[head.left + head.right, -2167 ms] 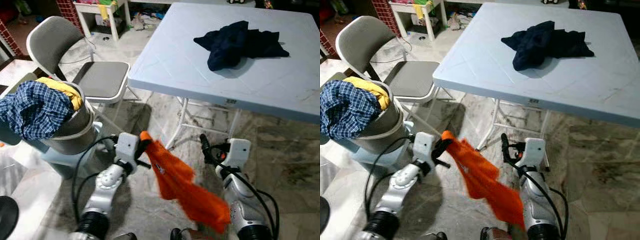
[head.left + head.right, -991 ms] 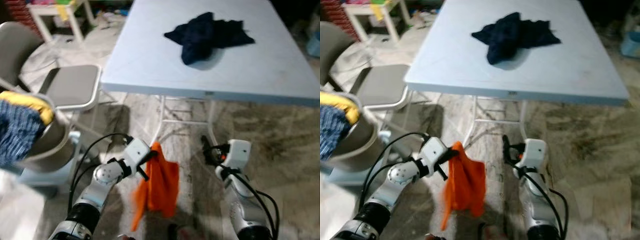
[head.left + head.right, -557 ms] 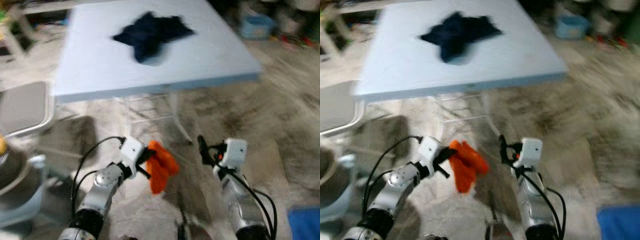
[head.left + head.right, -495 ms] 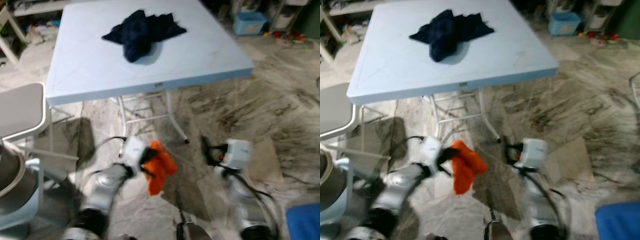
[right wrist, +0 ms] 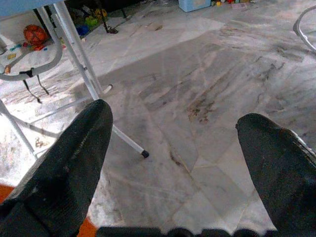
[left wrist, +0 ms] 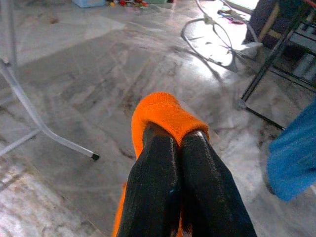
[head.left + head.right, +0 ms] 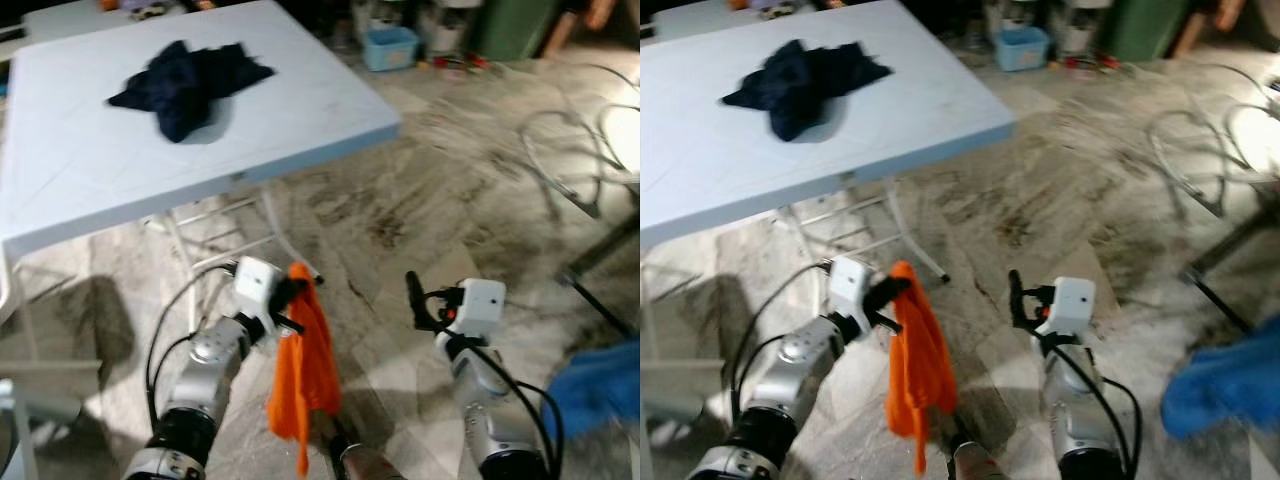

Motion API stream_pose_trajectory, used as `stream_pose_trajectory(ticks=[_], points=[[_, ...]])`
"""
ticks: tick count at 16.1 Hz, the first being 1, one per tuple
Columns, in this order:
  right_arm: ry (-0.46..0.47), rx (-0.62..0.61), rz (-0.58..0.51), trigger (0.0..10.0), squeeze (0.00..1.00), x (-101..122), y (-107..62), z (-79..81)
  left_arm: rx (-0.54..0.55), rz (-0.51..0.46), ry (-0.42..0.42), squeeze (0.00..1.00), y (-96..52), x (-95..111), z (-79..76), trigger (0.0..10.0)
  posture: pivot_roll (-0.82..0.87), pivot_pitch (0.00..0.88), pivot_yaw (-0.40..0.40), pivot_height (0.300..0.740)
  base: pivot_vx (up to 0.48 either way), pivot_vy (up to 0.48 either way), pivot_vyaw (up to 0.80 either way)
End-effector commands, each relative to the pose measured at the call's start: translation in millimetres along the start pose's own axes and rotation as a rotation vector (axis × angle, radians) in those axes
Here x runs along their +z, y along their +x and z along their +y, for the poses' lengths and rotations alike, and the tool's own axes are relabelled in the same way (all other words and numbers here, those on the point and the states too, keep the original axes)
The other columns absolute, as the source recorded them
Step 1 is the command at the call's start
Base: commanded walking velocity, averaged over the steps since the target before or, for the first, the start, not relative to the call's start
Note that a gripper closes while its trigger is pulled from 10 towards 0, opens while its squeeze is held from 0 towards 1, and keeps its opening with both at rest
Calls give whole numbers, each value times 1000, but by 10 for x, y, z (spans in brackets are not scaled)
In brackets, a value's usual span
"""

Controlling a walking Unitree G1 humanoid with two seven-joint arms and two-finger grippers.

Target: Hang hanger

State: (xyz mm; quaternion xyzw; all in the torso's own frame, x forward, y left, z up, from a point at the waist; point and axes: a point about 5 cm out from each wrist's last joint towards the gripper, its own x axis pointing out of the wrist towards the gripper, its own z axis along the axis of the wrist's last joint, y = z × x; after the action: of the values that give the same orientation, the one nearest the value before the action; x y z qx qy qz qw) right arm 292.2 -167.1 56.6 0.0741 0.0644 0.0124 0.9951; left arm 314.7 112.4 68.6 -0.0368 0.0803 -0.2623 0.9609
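Closest in: left gripper point(image 7: 297, 289) clamped tight on the top of an orange cloth point(image 7: 305, 375), which hangs straight down over the marble floor point(image 7: 440, 200), well short of the table. Wrist cam shows both black fingers point(image 6: 158, 182) pressed together with a fold of the orange fabric bulging out past the tips. Right gripper point(image 7: 412, 296) just across from the cloth on the side away from the table, held at about the same height, fingers point(image 5: 74, 158) spread wide with nothing between them, bare floor underneath.

Further out, beyond the left gripper: white folding table point(image 7: 90, 170), one metal leg point(image 7: 285, 240) with a dark foot planted on the floor not far from the cloth. Dark navy garment point(image 7: 185, 80) crumpled in a heap on the tabletop, toward the table's far half.

Off to the side of the table past the right gripper: something blue point(image 7: 600, 385) and soft low on the floor, too blurry to say what. Beyond that, pale looping wire or tubing point(image 7: 560, 150) and a dark slanted frame leg point(image 7: 600, 250). Far past the table's corner, a small light-blue bin point(image 7: 392, 45) among blurry clutter.

No clear hanger to point at; can't tell whether one sits inside the orange cloth.
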Motion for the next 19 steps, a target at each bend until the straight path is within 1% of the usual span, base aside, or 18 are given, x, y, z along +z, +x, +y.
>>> stream_pose_trajectory(ticks=[1, 2, 6, 7, 9, 13, 19], points=[[1, -12, 1, 10000, 0, 5, -7, -12, 20, -10, -17, 0, 19, 42, 38, 10000, -257, 141, 26, 740, 0, 0, -800], [-1, -13, 1, 10000, 0, 3, -17, -20, 30, -7, -31, 0, 26, 41, 47, 10000, -258, 143, 26, 740, 0, 0, -800], [3, -15, -1, 10000, 0, 8, -19, -23, 33, -1, -43, 0, 30, 28, 31, 10000, -259, 152, 26, 740, 0, 0, -745], [5, -13, -3, 10000, 0, 8, -20, -19, 34, 2, -52, 0, 33, 24, 23, 10000, -259, 152, 27, 740, 0, 0, 0], [5, -12, -3, 10000, 0, 4, -25, -15, 35, 3, -57, 0, 34, 26, 27, 10000, -259, 154, 28, 740, 0, 298, 0], [2, -15, 4, 10000, 0, -14, -36, -18, 35, 12, -59, 0, 32, 22, 41, 10000, -259, 161, 28, 740, 0, 385, 0], [5, -18, -3, 10000, 0, 10, -28, 0, 19, 25, -50, 0, 17, -3, 16, 10000, -259, 165, 31, 740, 0, 417, 0]])
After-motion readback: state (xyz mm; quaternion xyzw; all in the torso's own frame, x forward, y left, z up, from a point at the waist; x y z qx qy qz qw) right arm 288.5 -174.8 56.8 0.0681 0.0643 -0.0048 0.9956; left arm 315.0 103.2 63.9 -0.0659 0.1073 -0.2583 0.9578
